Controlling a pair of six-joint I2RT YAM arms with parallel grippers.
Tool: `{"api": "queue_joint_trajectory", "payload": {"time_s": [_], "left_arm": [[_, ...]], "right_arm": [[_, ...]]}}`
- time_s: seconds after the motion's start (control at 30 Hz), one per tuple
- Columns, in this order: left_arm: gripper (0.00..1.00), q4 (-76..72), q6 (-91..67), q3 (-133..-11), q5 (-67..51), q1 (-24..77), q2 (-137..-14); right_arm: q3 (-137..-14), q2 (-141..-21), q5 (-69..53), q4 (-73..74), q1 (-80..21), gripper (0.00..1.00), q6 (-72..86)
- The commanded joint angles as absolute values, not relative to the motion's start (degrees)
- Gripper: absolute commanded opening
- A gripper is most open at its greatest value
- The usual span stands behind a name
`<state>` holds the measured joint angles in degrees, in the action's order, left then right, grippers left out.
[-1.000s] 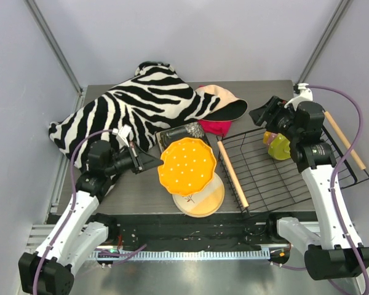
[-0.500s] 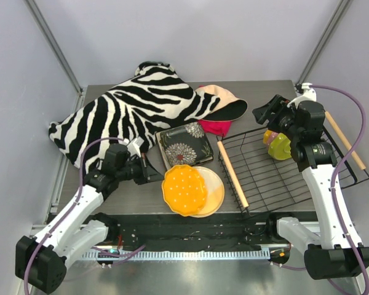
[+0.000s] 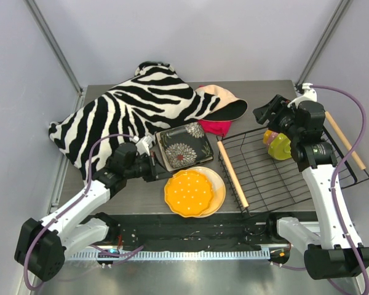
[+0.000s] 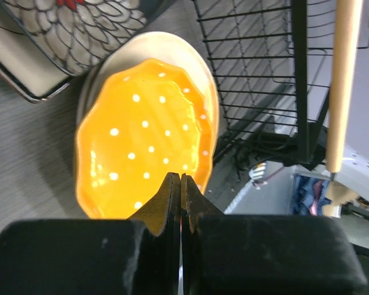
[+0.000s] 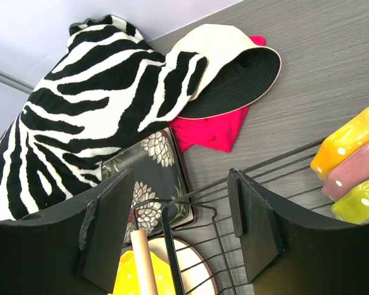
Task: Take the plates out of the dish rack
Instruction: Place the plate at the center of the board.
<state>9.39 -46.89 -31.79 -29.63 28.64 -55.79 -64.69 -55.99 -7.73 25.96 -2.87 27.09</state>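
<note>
The orange dotted plate [image 3: 189,192] [image 4: 141,135] lies on the round cream plate [image 3: 216,187] [image 4: 210,92], left of the dish rack [image 3: 283,178]. My left gripper [image 3: 162,175] [image 4: 181,177] is shut on the orange plate's left rim, its jaws pressed almost together. Behind them the dark square plate [image 3: 184,147] [image 5: 147,178] rests flat on the table. Three dotted plates stand on edge at the rack's far side: orange [image 5: 350,144], pink [image 5: 357,172] and yellow-green [image 3: 279,147] [image 5: 360,200]. My right gripper [image 3: 264,115] [image 5: 178,184] hangs open above and behind the rack's far edge, holding nothing.
A zebra-striped cloth [image 3: 123,114] covers the table's far left. A peach hat [image 3: 224,104] lies on a red cloth [image 3: 215,127] just behind the rack. The rack's wooden handles [image 3: 234,175] [image 3: 344,140] run along its left and right sides.
The orange plate, held up and tilted a second ago, has come down onto the cream plate. My left gripper moved right and down with it. The right arm has hardly moved.
</note>
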Motion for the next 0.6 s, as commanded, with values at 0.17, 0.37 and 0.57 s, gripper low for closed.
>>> {"api": "queue_joint_trajectory", "payload": {"time_s": [0.17, 0.37, 0.57], "left_arm": [[0.36, 14.68, -42.45, -28.22, -16.01, 28.83, -58.44], [0.48, 14.24, -41.75, -27.16, -17.91, 28.83, -62.48], [0.45, 10.73, -41.92, -26.63, -20.74, 29.44, -66.09]], "right_arm": [[-65.04, -54.32, -6.42, 26.02, -2.55, 0.70, 26.72], [-64.51, -53.70, -6.42, 26.10, -2.46, 0.70, 26.81], [-63.90, -53.09, -6.15, 26.28, -2.46, 0.70, 26.81]]}}
